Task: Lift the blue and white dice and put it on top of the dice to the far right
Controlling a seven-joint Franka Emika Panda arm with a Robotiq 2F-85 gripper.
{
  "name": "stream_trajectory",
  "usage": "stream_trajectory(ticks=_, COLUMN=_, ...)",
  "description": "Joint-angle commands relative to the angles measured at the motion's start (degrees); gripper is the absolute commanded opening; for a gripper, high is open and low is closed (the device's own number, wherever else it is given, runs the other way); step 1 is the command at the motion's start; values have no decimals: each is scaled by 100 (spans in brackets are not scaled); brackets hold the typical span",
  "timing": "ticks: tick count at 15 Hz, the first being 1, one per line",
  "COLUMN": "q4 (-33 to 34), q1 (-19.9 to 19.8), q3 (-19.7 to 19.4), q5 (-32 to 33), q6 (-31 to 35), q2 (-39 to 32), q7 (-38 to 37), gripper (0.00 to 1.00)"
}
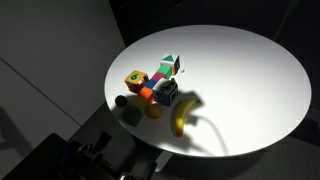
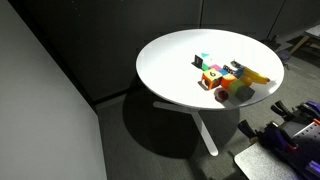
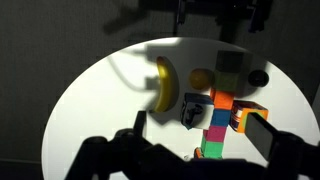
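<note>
Blue-white dice (image 3: 190, 113) beneath spread tool (image 3: 198, 122) (well apart)

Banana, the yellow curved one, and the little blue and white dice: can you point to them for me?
Yellow curved banana (image 3: 165, 82), wrist view, middle of its curve.
Small blue and white dice (image 3: 192, 112), wrist view, centre of the cube.

end effector (image 3: 200, 130) | blk, matte | 2 blocky fingers (image 3: 265, 138) | edges lit pale
</note>
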State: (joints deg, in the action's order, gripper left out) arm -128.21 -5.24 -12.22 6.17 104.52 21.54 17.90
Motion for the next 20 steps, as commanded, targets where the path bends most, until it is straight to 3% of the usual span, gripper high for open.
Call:
stream_trajectory(ticks=1, q4=12, q1=-46, q3=41, q5=-17, q6=-13, q2=-7, q7=14, gripper=100)
stream_trajectory(ticks=9, q4=-34, q1=24, q3=222, q5=-31, q6=381, q2=-253, q7=-171, gripper=100)
stream_trajectory(ticks=20, q4=-708, q1=20, q3=656, q5=136, q6=2110, q2=-795, q7=-1158, gripper=100)
